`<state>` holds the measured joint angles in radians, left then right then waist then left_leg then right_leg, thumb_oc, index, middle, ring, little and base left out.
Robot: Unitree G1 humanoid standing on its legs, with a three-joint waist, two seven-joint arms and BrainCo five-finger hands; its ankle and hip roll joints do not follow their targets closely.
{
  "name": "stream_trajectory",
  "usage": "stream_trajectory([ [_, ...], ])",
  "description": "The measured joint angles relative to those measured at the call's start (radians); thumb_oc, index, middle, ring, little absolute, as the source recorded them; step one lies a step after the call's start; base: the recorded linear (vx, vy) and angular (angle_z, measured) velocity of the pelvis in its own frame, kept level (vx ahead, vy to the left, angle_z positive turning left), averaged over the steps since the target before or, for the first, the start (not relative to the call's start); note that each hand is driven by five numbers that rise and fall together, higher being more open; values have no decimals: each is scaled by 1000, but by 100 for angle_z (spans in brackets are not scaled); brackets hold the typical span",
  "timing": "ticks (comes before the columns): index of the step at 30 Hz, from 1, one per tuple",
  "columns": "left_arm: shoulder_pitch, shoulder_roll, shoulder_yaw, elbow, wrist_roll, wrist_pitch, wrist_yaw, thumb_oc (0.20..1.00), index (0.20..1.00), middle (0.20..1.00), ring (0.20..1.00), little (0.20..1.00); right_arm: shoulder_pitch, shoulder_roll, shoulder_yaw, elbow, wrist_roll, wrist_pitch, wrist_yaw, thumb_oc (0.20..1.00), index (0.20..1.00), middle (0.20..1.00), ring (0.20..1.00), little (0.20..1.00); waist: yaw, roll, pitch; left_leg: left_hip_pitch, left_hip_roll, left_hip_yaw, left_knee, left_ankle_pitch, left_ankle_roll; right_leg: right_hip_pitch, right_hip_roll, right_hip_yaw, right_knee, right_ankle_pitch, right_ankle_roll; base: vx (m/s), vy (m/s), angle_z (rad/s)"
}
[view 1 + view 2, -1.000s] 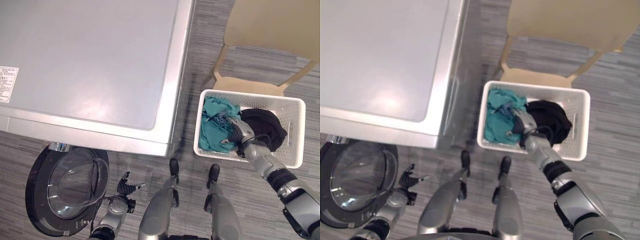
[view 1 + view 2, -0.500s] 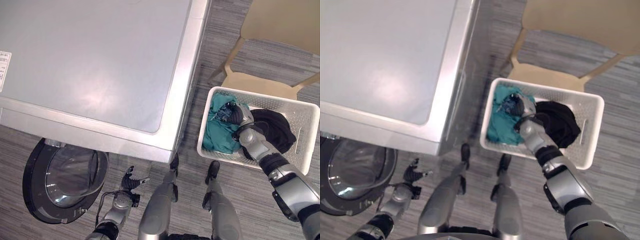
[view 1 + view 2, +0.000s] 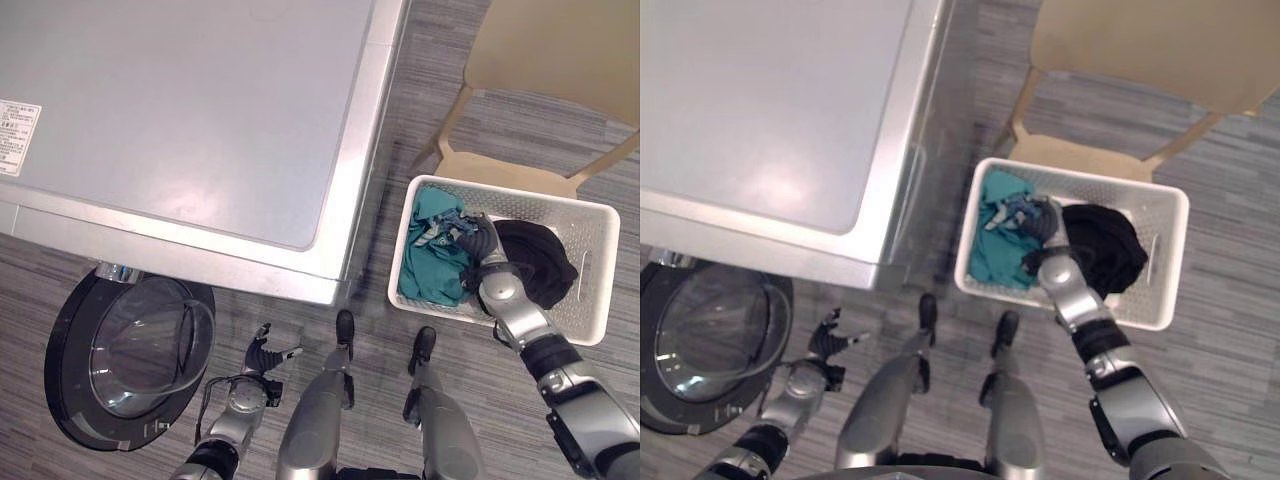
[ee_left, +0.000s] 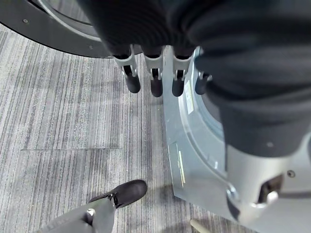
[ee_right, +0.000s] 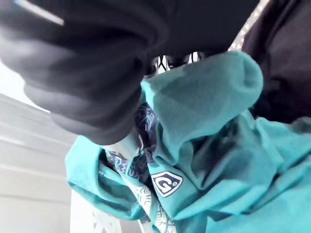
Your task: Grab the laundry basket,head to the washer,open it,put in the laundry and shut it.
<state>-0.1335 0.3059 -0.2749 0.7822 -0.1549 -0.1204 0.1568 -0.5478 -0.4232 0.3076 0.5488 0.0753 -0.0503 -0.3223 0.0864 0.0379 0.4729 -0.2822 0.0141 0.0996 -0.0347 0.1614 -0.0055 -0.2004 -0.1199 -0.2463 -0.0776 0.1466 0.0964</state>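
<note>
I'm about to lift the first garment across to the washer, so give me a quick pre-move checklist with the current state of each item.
1. Round glass washer door swung open: ok.
2. White perforated plastic laundry basket on the beige chair beside the silver-grey washer: ok.
3. Right robot hand down in the basket on the teal garment: ok.
4. Right robot hand's grip on the teal garment: ok, the fingers are closed on the cloth.
5. Left robot hand open and holding nothing, near the door: ok.
6. Black garment free of the teal one: cannot tell; they lie touching.
</note>
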Motion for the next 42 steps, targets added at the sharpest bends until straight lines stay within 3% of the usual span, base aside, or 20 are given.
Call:
stream_trajectory([
  [6, 29, -5, 39, -76, 0, 20, -20, 1000, 1000, 1000, 1000, 1000, 190, 53, -47, -235, 171, -34, 85, 200, 200, 200, 200, 200, -3, -7, -10, 90, 4, 1, -31, -4, -6, 78, 6, 0, -1, -4, -5, 51, -11, -1],
  [13, 132, -2, 110, -123, 0, 35, -45, 1000, 1000, 1000, 1000, 1000, 374, 18, -75, -445, 209, -38, 202, 200, 200, 200, 200, 200, -29, -63, -152, 169, 4, 4, -46, -22, -15, 148, 7, 2, -1, -25, -4, 57, 53, -3],
  [15, 213, 1, 127, -158, -1, 36, -51, 1000, 1000, 1000, 1000, 1000, 438, 22, -75, -562, 212, -52, 256, 200, 200, 200, 200, 200, -50, -91, -226, 207, 5, 26, -46, -46, -19, 174, 5, 23, -1, -32, -2, 14, 109, -26],
  [20, 236, 1, 127, -176, 0, 36, -60, 1000, 1000, 1000, 1000, 1000, 438, 24, -74, -645, 212, -78, 307, 200, 200, 200, 200, 200, -55, -86, -254, 229, 6, 51, -46, -45, -3, 148, 0, 65, 73, -48, 13, -155, 9, -17],
  [23, 188, 0, 124, -175, 0, 34, -59, 1000, 1000, 1000, 1000, 1000, 437, 24, -78, -651, 212, -89, 306, 200, 200, 200, 200, 200, -62, -78, -251, 181, 8, 11, -12, -25, 19, 82, -5, 162, 216, -121, 26, -232, -113, 45],
  [26, 149, 8, 130, -192, 0, 33, -55, 1000, 1000, 1000, 1000, 1000, 439, 16, -94, -664, 210, -95, 310, 200, 200, 200, 200, 200, -55, -65, -247, 137, 13, -71, 23, -10, 21, 63, 20, 258, 414, -265, 19, -190, -198, 88],
  [28, 166, 26, 130, -221, 0, 33, -49, 1000, 1000, 1000, 1000, 1000, 432, 18, -109, -699, 209, -109, 311, 200, 200, 200, 200, 200, -17, -60, -245, 107, 19, -112, 24, 17, 12, 68, 56, 297, 523, -368, 16, -222, -255, 65],
  [29, 180, 31, 125, -239, -1, 33, -45, 1000, 1000, 1000, 1000, 1000, 422, 25, -109, -705, 209, -117, 308, 200, 200, 200, 200, 200, 6, -61, -247, 91, 18, -121, 24, 30, -2, 74, 73, 303, 495, -396, -7, -260, -282, 54],
  [30, 201, 28, 120, -274, -1, 34, -41, 1000, 1000, 1000, 1000, 1000, 387, 32, -107, -707, 210, -126, 302, 200, 200, 200, 200, 200, 22, -11, -234, 54, 59, -156, 14, 41, -32, 86, 127, 282, 421, -429, -53, -281, -280, 48],
  [31, 217, 27, 113, -300, 0, 34, -42, 1000, 1000, 1000, 1000, 1000, 381, 30, -104, -707, 210, -129, 301, 200, 200, 200, 200, 200, 28, 9, -236, 40, 83, -164, 3, 34, -41, 79, 161, 290, 406, -412, -75, -297, -257, 63],
  [33, 245, 25, 111, -343, -1, 33, -40, 1000, 1000, 1000, 1000, 1000, 379, 20, -101, -707, 212, -129, 298, 200, 200, 200, 200, 200, 48, 32, -233, 15, 105, -168, -3, -30, -58, 58, 209, 288, 416, -386, -104, -316, -162, 62],
  [34, 262, 23, 106, -383, -1, 33, -39, 1000, 1000, 1000, 1000, 1000, 378, 5, -100, -709, 212, -130, 296, 200, 200, 200, 200, 200, 60, 37, -231, 2, 120, -170, -5, -85, -69, 43, 223, 268, 426, -369, -148, -356, -86, 66],
  [35, 268, 24, 101, -403, -1, 31, -40, 1000, 1000, 1000, 1000, 1000, 373, -1, -98, -709, 212, -131, 295, 200, 200, 200, 200, 200, 67, 37, -231, -8, 126, -169, -4, -143, -86, 34, 224, 253, 426, -359, -166, -390, -76, 83],
  [36, 257, 26, 85, -414, -1, 31, -41, 1000, 1000, 1000, 1000, 1000, 365, -8, -95, -711, 211, -136, 290, 200, 200, 200, 200, 200, 54, 24, -224, -33, 119, -139, 9, -173, -92, 27, 187, 191, 410, -327, -195, -271, -52, 104],
  [38, 229, 29, 56, -488, 0, 4, -56, 1000, 1000, 1000, 1000, 1000, 347, -34, -66, -766, 210, -138, 283, 200, 200, 200, 200, 200, 26, -17, -226, -17, 61, -84, 162, -161, -80, 39, 125, 139, 295, -244, -216, -201, -56, 115],
  [42, 176, 41, 20, -580, 1, -18, -70, 1000, 1000, 1000, 1000, 1000, 261, -39, -43, -811, 210, -144, 284, 200, 200, 200, 200, 200, -13, -35, -221, 119, 47, -82, 256, -227, -93, 76, 109, 89, 197, -165, -198, -75, 7, 51],
])
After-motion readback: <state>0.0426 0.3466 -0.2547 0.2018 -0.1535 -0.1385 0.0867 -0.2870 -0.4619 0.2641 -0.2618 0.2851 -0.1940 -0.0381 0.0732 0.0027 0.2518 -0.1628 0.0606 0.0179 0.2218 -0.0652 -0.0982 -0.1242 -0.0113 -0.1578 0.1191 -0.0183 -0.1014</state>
